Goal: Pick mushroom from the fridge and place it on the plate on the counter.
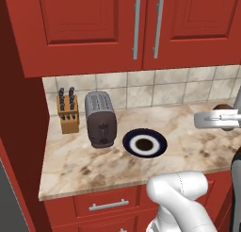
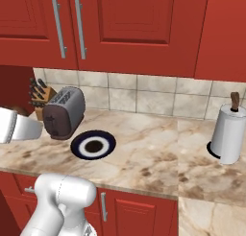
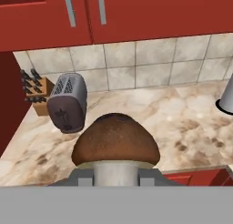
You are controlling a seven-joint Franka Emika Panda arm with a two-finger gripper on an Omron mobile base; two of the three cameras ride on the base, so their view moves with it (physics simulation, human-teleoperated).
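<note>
In the hand view my gripper (image 3: 116, 175) is shut on the mushroom (image 3: 116, 139). Its brown cap stands above the two fingertips, and the whitish stem sits between them. The cap hides the counter behind it. The plate (image 1: 129, 140) (image 2: 77, 146), navy-rimmed with a white ring, lies on the marbled counter (image 1: 188, 141) (image 2: 153, 153) (image 3: 182, 123), just right of the toaster. My white hand (image 1: 214, 119) (image 2: 14, 125) hovers in front of and above the counter's front part. The fridge is out of view, apart from perhaps a grey sliver at the lower left of the left base view.
A silver toaster (image 1: 100, 118) (image 2: 63, 112) (image 3: 68, 102) and a knife block (image 1: 68, 111) (image 2: 41, 98) (image 3: 36, 93) stand at the counter's left end by a red side panel. A paper towel roll (image 2: 228, 134) stands far right. Red wall cabinets hang overhead.
</note>
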